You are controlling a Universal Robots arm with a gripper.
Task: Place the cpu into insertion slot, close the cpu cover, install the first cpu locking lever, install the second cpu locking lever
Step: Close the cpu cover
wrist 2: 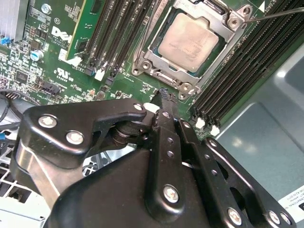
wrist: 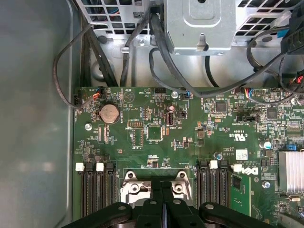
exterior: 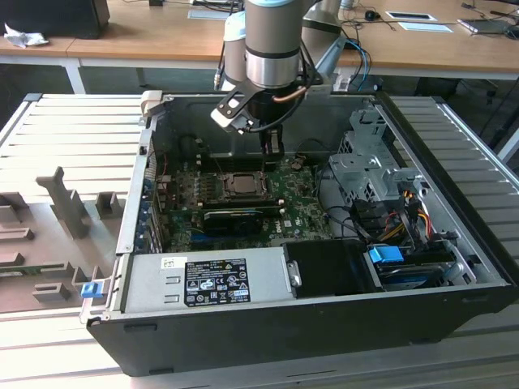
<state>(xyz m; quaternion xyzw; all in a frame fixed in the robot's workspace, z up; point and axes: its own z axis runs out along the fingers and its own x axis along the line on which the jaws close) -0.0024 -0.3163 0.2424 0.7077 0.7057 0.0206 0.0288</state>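
Green board [exterior: 268, 212] lying flat in an open black computer case [exterior: 324, 324], per the exterior view. The arm comes down from above. The gripper [exterior: 272, 146] hangs over the board just on the far side of the insertion slot [exterior: 223, 190]. The cpu [exterior: 241, 184] reads as a pale square in the slot. A silver power supply [exterior: 203, 279] sits along the near wall, and the drive cage [exterior: 365, 166] is toward the exterior view's right.

Second wrist view, socket close up. The cpu [wrist 2: 190, 42] is seated flat in the insertion slot [wrist 2: 142, 66]. The cpu cover [wrist 2: 159, 35] lies down around it, with the chip top showing through the square opening. A thin wire lever [wrist 2: 280, 14] runs off one corner; whether it is latched, cannot tell. Gripper [wrist 2: 163, 95]: the black fingers [wrist 2: 166, 128] are pressed together with nothing held. The tip is just beside a socket corner; contact with the board, cannot tell. Black memory slots [wrist 2: 237, 71] flank the socket.

First wrist view, looking along the board. The gripper [wrist: 162, 190] fingers meet on a thin seam above the slot's silvery rim. This view adds a coin cell [wrist: 109, 113] and black cables [wrist: 166, 61] leading off the board.
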